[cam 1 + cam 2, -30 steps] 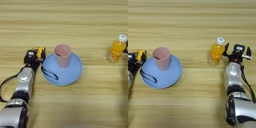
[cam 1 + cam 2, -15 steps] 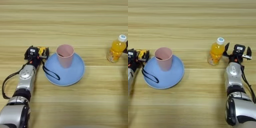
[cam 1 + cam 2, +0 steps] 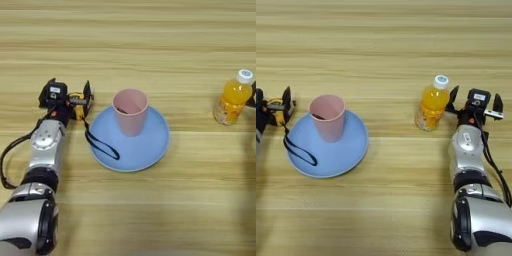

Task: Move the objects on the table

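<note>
1. The table (image 3: 150, 40) is of light wood and it fills the whole view.
2. The round blue plate (image 3: 150, 150) lies a little left of the centre. The pink cup (image 3: 131, 111) stands upright on the far part of it.
3. The left gripper (image 3: 67, 98) is just left of the plate, with its fingers spread wide. The yellow-and-black tape measure (image 3: 76, 100) sits beneath the fingers, but I cannot tell if they touch it.
4. The black wrist loop (image 3: 102, 145) of the tape measure lies over the left rim of the plate.
5. The orange juice bottle (image 3: 431, 105) with white cap stands upright on the right part of the table, well apart from the plate.
6. The right gripper (image 3: 475, 100) is just right of the bottle. Its fingers are wide apart and hold nothing.
</note>
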Controlling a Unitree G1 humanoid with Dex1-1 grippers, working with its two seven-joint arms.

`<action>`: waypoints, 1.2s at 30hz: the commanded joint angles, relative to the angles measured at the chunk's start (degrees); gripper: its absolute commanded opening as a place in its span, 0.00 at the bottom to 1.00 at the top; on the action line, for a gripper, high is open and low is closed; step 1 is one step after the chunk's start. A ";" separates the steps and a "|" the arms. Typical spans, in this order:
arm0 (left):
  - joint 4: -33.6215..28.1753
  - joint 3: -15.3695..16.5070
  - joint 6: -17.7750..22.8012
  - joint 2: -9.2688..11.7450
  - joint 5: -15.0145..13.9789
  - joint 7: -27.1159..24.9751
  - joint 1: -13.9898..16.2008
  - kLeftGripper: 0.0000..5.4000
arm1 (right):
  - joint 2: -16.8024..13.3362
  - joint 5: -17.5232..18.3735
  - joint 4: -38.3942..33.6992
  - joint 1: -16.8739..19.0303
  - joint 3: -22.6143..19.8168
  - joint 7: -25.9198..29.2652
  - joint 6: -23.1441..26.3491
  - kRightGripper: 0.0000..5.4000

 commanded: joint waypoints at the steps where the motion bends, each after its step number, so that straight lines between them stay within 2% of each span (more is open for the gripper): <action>1: 2.02 2.00 -2.61 1.72 -1.49 -0.25 -2.83 1.00 | -0.34 0.22 0.01 -0.35 0.09 0.48 -0.66 1.00; 8: 4.81 3.87 -7.73 2.49 -1.93 -0.14 -4.27 1.00 | -1.12 0.77 -0.94 0.19 -0.90 -0.10 -1.59 1.00; 14: 7.56 4.86 -8.60 2.78 -2.06 1.09 -4.84 1.00 | -2.34 1.76 -2.23 0.89 -1.76 1.05 -1.75 1.00; 21: 7.37 4.62 -9.78 1.52 -1.50 2.36 -4.20 1.00 | -5.36 3.82 -7.28 3.32 -3.93 3.50 -0.89 1.00; 23: 7.09 4.53 -10.01 1.28 -1.42 2.65 -3.97 1.00 | -5.89 4.37 -12.18 5.70 -4.31 4.40 0.07 1.00; 25: 6.79 4.41 -10.23 1.09 -1.30 2.92 -3.74 1.00 | -4.94 5.84 -20.36 9.95 -4.01 6.54 2.84 1.00; 29: 6.24 4.17 -10.55 0.76 -1.08 3.21 -3.30 1.00 | -2.92 6.52 -36.88 19.34 -1.91 8.93 10.52 1.00; 32: 5.92 4.10 -10.62 0.63 -0.91 3.33 -3.05 1.00 | -2.21 7.36 -48.44 25.10 -0.88 10.31 16.91 1.00; 36: 5.70 4.10 -10.59 0.62 -0.73 3.54 -2.86 1.00 | -1.23 10.11 -60.96 28.47 -0.66 11.70 23.04 1.00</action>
